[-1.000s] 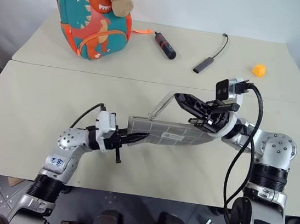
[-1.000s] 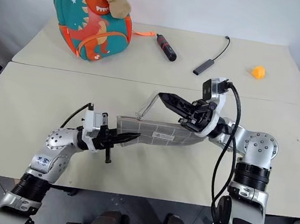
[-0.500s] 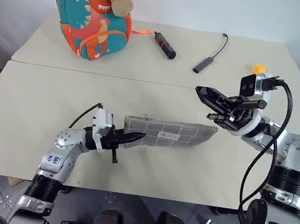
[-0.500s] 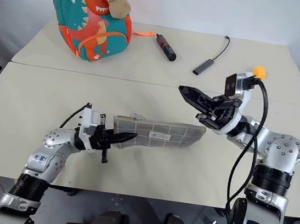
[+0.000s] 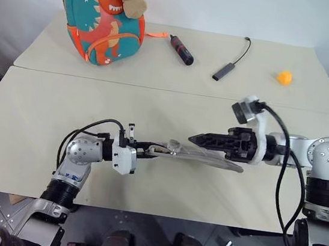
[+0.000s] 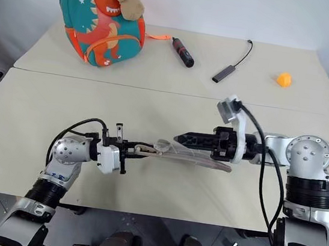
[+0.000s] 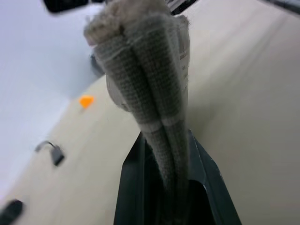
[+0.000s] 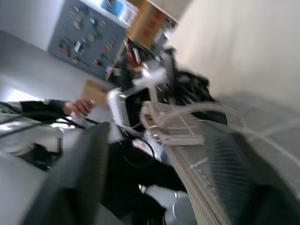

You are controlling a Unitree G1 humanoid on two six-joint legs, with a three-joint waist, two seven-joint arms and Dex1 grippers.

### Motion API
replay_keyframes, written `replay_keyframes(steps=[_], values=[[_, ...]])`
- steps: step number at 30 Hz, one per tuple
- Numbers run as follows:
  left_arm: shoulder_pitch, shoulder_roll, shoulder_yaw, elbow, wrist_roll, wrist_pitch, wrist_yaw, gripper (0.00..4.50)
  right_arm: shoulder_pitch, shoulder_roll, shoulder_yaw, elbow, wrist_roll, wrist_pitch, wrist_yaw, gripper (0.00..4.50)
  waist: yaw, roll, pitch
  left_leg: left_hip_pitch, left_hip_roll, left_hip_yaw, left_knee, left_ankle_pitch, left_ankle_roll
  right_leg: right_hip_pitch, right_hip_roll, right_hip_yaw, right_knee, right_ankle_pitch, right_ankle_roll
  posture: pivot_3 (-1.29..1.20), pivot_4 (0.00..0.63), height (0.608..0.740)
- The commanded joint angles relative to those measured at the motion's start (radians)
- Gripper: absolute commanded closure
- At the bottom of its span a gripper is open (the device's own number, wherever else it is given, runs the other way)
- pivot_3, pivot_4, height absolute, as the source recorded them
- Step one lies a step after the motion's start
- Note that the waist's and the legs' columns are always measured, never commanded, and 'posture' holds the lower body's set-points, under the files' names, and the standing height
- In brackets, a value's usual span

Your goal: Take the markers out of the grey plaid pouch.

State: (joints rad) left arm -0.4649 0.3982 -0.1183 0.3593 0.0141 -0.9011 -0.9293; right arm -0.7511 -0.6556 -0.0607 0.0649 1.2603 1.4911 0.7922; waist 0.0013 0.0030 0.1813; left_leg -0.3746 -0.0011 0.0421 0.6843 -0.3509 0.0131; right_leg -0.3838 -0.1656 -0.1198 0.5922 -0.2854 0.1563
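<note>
The table [image 5: 25, 123], a wide beige surface made of two tops butted together, is carrying everything in the scene. At its far left corner a teal dinosaur backpack [image 5: 103, 15] is standing upright. The grey plaid pouch [image 5: 199, 157] is lying out flat and edge-on over the near tabletop, between the two arms, and is being held clear of the surface at its left end.

The left gripper [image 5: 149, 150] is pointing across toward the robot's right and is clamping that left end of the pouch; in the left wrist view the folded grey fabric [image 7: 150, 89] is sitting squeezed between the two black fingers [image 7: 133, 187], which are pressed tight against it.

The right gripper [image 5: 202, 139] is pointing level toward the robot's left and is hovering just above the pouch's upper edge near its middle. From the head views its fingers are appearing as one dark wedge, but in the right wrist view they are standing well apart on either side of the frame, with the pouch's gridded cloth [image 8: 211, 154] between them, so the claw is spread wide and gripping nothing.

Further back on the far tabletop, a black-and-red cylinder tool [image 5: 181, 49] is lying beside the backpack, a small dark adapter on a cable [image 5: 228, 65] is lying to its right, and a little orange block [image 5: 284, 77] is sitting near the far right edge.
</note>
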Motion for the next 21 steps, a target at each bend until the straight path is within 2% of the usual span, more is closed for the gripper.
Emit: replay_keyframes(steps=[1,8,11,17,21], values=[[-0.019,0.002,0.021,0.023,0.114,-0.128,0.131,4.5,0.02,0.014,0.06,-0.035,-0.053,0.0,0.029,0.61,0.0,0.0,0.0,0.0,0.0,0.0,0.0,0.0,0.0,0.0,0.0,0.0,0.0,0.0,0.0,0.0,0.15,0.74],[-0.024,0.021,-0.006,0.048,0.147,-0.126,0.232,4.5,0.03,0.056,0.086,-0.015,-0.12,-0.02,0.065,0.61,-0.002,0.0,0.0,0.0,0.0,-0.001,0.0,0.0,0.0,0.0,0.0,0.0,0.0,0.0,0.0,0.0,0.15,0.74],[-0.028,0.024,-0.017,0.05,0.163,-0.13,0.263,4.5,0.034,0.109,0.08,-0.014,-0.121,-0.032,0.063,0.61,-0.002,0.0,0.0,0.0,0.0,-0.001,0.0,0.0,0.0,0.0,0.0,0.0,0.0,0.0,0.0,0.0,0.15,0.74],[-0.028,0.033,-0.04,0.041,0.166,-0.122,0.295,4.5,0.052,0.224,0.008,-0.014,-0.07,-0.029,0.038,0.61,-0.002,0.0,0.0,0.0,0.0,-0.001,0.0,0.0,0.0,0.0,0.0,-0.001,0.001,0.0,0.0,0.0,0.15,0.74],[-0.029,0.043,-0.049,0.037,0.16,-0.109,0.311,4.5,0.067,0.258,-0.012,-0.027,-0.065,-0.018,0.022,0.61,-0.002,0.0,0.0,0.0,0.0,-0.001,0.0,0.0,0.0,0.0,0.0,-0.001,0.001,0.0,0.0,0.0,0.15,0.74]])
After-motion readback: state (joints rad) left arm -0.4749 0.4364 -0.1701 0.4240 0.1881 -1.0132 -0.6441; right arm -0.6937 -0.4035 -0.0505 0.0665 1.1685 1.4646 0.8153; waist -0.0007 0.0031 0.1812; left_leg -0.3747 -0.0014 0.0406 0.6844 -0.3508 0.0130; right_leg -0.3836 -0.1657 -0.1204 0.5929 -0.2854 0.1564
